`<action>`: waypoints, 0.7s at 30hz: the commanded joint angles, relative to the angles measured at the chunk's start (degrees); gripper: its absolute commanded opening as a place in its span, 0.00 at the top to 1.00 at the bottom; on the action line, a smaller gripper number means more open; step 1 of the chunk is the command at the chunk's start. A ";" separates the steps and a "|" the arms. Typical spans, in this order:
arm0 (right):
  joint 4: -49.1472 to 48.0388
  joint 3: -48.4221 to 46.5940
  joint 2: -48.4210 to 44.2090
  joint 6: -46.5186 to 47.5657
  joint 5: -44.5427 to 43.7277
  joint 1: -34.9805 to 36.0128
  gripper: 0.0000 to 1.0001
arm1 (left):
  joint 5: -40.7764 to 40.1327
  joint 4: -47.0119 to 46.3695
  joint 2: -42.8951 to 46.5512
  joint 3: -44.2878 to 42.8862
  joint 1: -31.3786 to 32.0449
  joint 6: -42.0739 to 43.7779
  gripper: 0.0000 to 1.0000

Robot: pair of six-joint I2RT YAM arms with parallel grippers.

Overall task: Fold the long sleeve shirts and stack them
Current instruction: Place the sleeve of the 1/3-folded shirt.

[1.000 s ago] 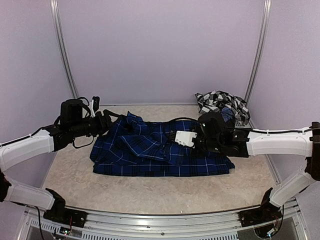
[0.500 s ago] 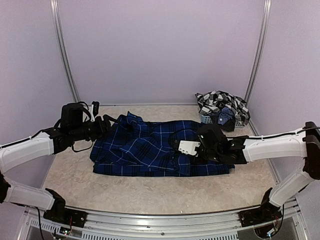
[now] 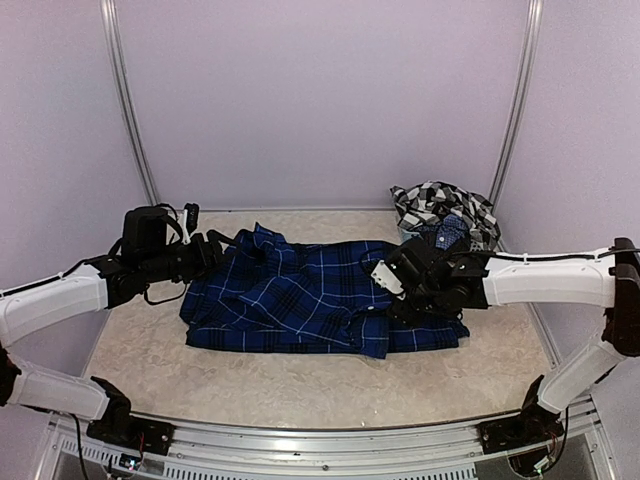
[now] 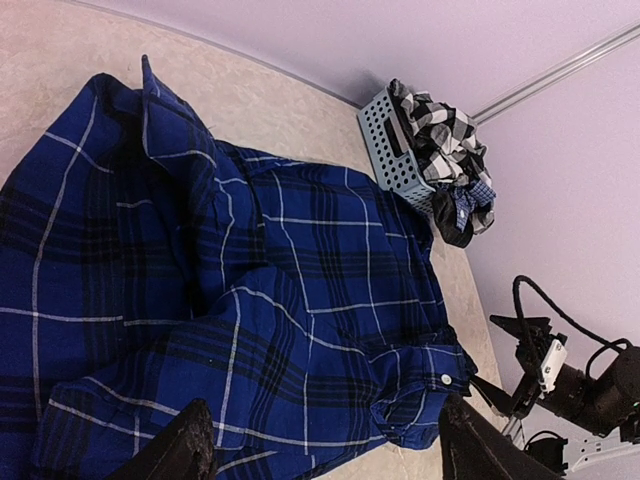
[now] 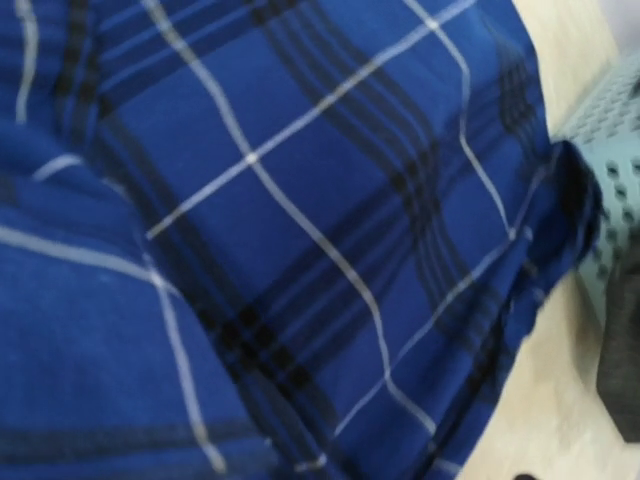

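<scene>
A navy blue plaid long sleeve shirt (image 3: 300,300) lies rumpled across the middle of the table, its collar at the back left. The buttoned cuff (image 4: 445,378) rests near its front right edge. My left gripper (image 3: 222,246) hovers over the shirt's left end; in the left wrist view its fingers (image 4: 185,445) stand wide apart, open, with only cloth below. My right gripper (image 3: 395,300) sits low over the shirt's right part, its fingers hidden; blue plaid cloth (image 5: 300,230) fills the right wrist view. A black-and-white checked shirt (image 3: 445,205) is heaped in the basket.
A grey-blue mesh basket (image 4: 390,145) stands at the back right corner, close behind my right arm, and its wall (image 5: 610,140) shows at the right wrist view's edge. Bare beige table (image 3: 300,385) runs along the front. Lilac walls close in the back and sides.
My right gripper has shifted slightly right and come down, turning. The shirt's right part now lies folded over with a fresh edge at the front. The left arm has barely moved.
</scene>
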State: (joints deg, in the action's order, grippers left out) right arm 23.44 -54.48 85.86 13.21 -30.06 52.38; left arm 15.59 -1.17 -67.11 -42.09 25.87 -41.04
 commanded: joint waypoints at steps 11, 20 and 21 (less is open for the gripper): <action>16.94 -5.25 -8.78 -39.08 15.13 -1.45 0.11 | -0.06 -1.41 -0.63 0.68 0.39 -1.24 0.27; -6.95 12.68 -13.99 -56.62 30.77 -9.60 0.17 | 0.72 -2.70 -1.62 0.78 1.52 -2.64 0.27; -8.18 12.99 -13.05 -57.04 32.17 -9.78 0.19 | 0.71 -2.62 -1.62 0.85 1.62 -2.64 0.27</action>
State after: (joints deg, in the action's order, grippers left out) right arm 25.71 -44.45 71.00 -35.48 -6.07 43.44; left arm 16.01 -2.17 -68.36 -42.04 26.72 -43.31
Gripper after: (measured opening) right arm 0.837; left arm 0.728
